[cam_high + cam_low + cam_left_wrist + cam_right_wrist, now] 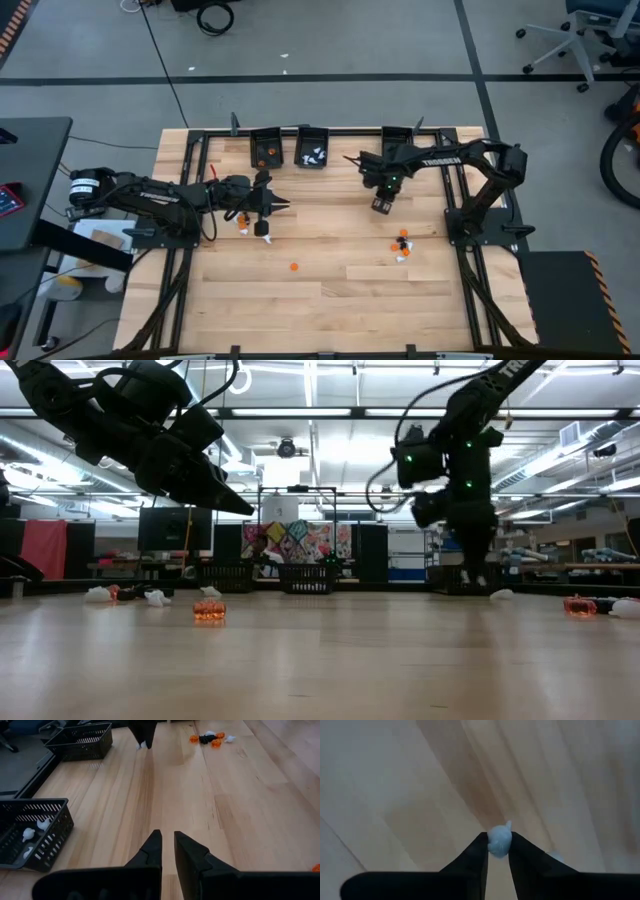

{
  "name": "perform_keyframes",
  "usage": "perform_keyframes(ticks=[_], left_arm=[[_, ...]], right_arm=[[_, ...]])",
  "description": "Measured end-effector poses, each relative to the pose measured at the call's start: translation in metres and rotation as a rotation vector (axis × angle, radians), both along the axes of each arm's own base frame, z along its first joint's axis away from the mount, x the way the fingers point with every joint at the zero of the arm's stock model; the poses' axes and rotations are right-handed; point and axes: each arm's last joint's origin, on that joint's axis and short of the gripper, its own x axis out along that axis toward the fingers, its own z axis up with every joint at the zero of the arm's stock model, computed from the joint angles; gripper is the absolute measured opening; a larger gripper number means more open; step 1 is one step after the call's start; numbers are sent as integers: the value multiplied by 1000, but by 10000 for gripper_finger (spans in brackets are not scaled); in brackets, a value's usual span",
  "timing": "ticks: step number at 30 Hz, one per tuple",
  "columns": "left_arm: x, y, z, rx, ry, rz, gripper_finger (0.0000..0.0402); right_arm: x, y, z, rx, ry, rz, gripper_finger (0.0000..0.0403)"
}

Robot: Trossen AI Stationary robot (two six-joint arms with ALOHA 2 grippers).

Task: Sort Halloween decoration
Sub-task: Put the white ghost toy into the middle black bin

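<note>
My right gripper (380,207) points down over the far middle of the table, shut on a tiny white decoration (499,840). My left gripper (278,205) hovers over the left middle, slanting down, its fingers (156,842) all but together with nothing between them. Loose orange, white and black decorations lie on the table: a few beside the left gripper (250,222), one orange piece (293,266) nearer the front, and a small cluster (402,247) near the right arm. Three black bins stand along the far edge; one (265,148) holds orange pieces, one (312,148) white ones. My right gripper pinches the white decoration between its two fingertips (481,851), at their free ends, and a small nub of it (507,826) sticks out past them. The fingers come from above, pointing down. The piece is lifted clear of the table.
The third bin (397,140) stands at the far right, close behind the right arm. A black frame (190,180) borders the wooden table top. The middle and near part of the table (330,300) is bare wood. Beyond the table are cables and an office chair (575,40).
</note>
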Motion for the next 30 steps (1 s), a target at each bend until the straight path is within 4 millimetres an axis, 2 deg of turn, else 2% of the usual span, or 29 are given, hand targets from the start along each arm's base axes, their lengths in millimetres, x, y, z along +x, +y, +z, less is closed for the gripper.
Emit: perform_keyframes(ticks=[8, 12, 17, 24, 30], left_arm=[[0, 0, 0, 0, -1, 0, 27], [1, 0, 1, 2, -17, 0, 27], [1, 0, 1, 29, -14, -12, 27], [1, 0, 1, 31, -12, -13, 27], [1, 0, 1, 23, -11, -9, 27]], right_arm=[[37, -4, 17, -102, -261, 53, 72], [64, -15, 18, -128, -294, 89, 72], [110, -32, 24, -172, -327, 166, 72], [159, -58, 52, -258, -420, 226, 72], [179, -92, 39, -279, -411, 196, 72]])
